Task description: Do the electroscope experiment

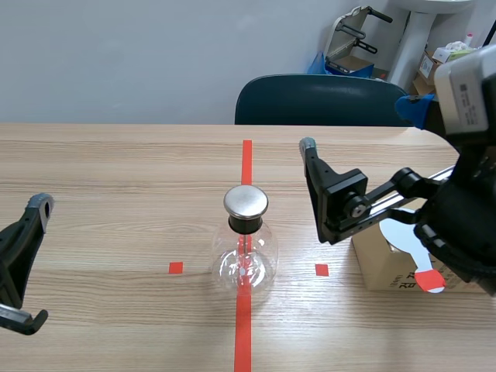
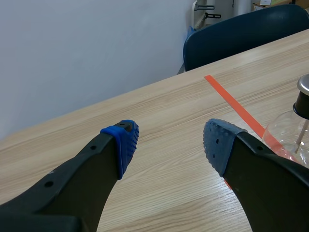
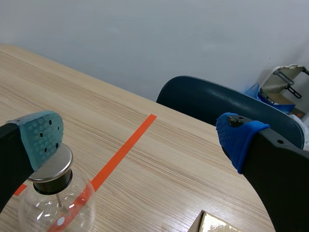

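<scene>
Wooden desk (image 1: 116,178) is carrying everything we are looking at; an orange-red tape line is running down its middle from far edge to near edge. Beyond the far edge a dark blue chair (image 1: 318,101) is standing, pushed in at the middle.

Coming in over the desk's right edge, the right arm (image 1: 457,209) is hanging raised above the surface; its right gripper (image 3: 141,137) is standing wide, holding nothing, one pad (image 3: 43,137) showing in front of the flask's cap in the wrist view, while from the scene camera we are seeing that finger apart from the flask, on its right.

At the left edge, near the near corner, the left gripper (image 2: 171,141) is standing part open with only bare wood between its blue pads (image 2: 125,142).

Near the right edge a cardboard box (image 1: 384,263) is sitting partly under the right arm; a white strip with a red tip (image 1: 403,236) is lying on it, partly hidden.

We are finding the electroscope (image 1: 246,248), a clear glass flask, standing upright on the tape line toward the near edge, between two small red squares; a round metal cap (image 1: 246,201) is sitting on its black neck, and a thin rod is hanging down inside.
</scene>
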`<state>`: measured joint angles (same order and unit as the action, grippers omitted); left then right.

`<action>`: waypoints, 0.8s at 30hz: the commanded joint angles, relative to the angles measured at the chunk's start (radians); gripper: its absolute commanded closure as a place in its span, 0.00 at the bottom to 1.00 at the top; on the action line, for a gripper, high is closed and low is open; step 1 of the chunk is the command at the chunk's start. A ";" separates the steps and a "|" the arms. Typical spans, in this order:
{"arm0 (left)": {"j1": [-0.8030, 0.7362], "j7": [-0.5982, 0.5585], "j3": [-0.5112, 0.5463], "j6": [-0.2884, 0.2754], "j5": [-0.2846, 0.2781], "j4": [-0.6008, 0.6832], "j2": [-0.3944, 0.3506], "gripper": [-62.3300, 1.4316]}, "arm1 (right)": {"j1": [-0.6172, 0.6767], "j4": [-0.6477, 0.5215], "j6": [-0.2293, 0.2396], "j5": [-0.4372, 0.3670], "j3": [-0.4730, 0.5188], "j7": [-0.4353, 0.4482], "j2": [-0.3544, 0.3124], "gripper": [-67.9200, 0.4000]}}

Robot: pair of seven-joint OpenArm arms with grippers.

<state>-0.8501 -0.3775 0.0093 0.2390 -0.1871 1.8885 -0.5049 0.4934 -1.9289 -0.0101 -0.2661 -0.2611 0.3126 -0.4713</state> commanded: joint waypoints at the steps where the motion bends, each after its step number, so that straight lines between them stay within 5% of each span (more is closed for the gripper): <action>1: 0.003 -0.014 0.004 0.003 -0.003 0.011 -0.003 0.46 | -0.014 -0.005 0.000 -0.004 0.011 0.018 0.001 0.00; 24: 0.003 0.038 0.004 0.005 -0.003 0.011 -0.003 0.46 | -0.011 -0.005 0.000 0.001 0.011 0.005 0.000 0.00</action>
<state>-0.8501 -0.3252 0.0093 0.2398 -0.1871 1.8885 -0.5049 0.4938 -1.9289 -0.0101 -0.2592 -0.2611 0.3111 -0.4713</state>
